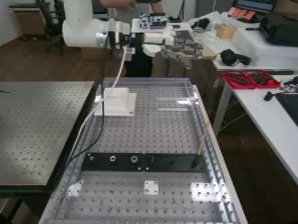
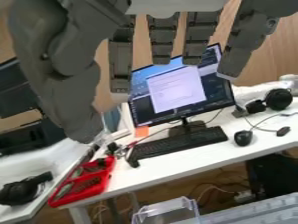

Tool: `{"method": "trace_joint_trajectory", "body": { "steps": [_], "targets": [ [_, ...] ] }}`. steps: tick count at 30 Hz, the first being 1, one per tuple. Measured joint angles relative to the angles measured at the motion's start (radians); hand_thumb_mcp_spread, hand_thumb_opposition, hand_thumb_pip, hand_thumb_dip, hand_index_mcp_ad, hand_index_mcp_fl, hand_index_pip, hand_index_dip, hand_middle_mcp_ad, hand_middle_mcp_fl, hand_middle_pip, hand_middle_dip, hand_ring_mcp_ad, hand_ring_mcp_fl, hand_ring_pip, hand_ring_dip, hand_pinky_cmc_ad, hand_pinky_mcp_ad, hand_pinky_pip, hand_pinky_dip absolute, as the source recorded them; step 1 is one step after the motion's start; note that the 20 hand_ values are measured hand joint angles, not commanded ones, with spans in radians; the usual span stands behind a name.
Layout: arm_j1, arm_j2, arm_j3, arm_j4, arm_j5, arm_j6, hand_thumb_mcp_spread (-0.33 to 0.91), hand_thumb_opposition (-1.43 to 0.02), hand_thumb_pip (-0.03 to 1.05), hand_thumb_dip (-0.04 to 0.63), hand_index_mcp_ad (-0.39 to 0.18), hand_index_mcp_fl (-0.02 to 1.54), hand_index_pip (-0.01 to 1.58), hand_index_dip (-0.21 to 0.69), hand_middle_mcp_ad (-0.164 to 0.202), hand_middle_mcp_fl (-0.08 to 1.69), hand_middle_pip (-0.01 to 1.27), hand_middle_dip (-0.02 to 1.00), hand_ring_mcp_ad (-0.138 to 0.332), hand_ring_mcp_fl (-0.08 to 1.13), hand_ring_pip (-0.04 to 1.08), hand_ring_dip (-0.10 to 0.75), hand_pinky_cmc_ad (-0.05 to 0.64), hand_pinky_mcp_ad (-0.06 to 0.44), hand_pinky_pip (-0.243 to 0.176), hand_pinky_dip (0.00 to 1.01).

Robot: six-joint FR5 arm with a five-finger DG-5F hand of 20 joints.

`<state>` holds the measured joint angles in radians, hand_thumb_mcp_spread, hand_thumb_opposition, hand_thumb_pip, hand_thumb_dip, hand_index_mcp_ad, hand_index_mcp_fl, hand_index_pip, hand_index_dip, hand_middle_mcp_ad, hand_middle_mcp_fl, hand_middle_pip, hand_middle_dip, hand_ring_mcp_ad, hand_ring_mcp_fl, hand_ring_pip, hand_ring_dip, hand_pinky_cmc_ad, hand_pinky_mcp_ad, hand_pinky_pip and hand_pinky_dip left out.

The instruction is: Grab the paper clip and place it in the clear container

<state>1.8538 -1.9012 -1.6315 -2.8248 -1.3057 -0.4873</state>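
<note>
The hand (image 1: 181,49) is raised beyond the far end of the bench in the high view, its dark grey fingers spread and straight. Seen from the wrist, the hand (image 2: 163,42) is open, with nothing between fingers and thumb. A clear plastic container (image 2: 165,212) stands below it at the bench's edge. Near the bench's near end lies a thin small mark (image 1: 179,204); I cannot tell if this is the paper clip.
The perforated bench (image 1: 120,192) carries a white block (image 1: 118,102), a black plate (image 1: 174,162) with round fittings, and a leaning thin stick (image 1: 202,142). Beside it, a white desk (image 1: 279,107) holds red trays (image 1: 249,79), a monitor (image 2: 176,87) and a keyboard (image 2: 179,145).
</note>
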Motion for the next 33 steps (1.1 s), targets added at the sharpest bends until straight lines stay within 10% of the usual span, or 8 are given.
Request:
{"method": "trace_joint_trajectory", "body": {
  "steps": [11,33],
  "targets": [
    [-0.06,0.063,0.026,-0.092,-0.023,-0.078,0.27,-0.76,0.5,0.22,-0.134,0.09,0.33,0.087,0.068,-0.01,0.11,0.21,0.12,0.0,0.12,0.098,0.346,0.279,-0.105,0.53],
    [-0.127,0.124,0.062,-0.149,-0.086,-0.2,0.24,-0.7,0.43,0.098,-0.119,0.1,0.13,0.171,0.068,-0.01,0.12,0.21,0.131,0.0,0.11,0.098,0.379,0.295,-0.112,0.55]
  ]
}}
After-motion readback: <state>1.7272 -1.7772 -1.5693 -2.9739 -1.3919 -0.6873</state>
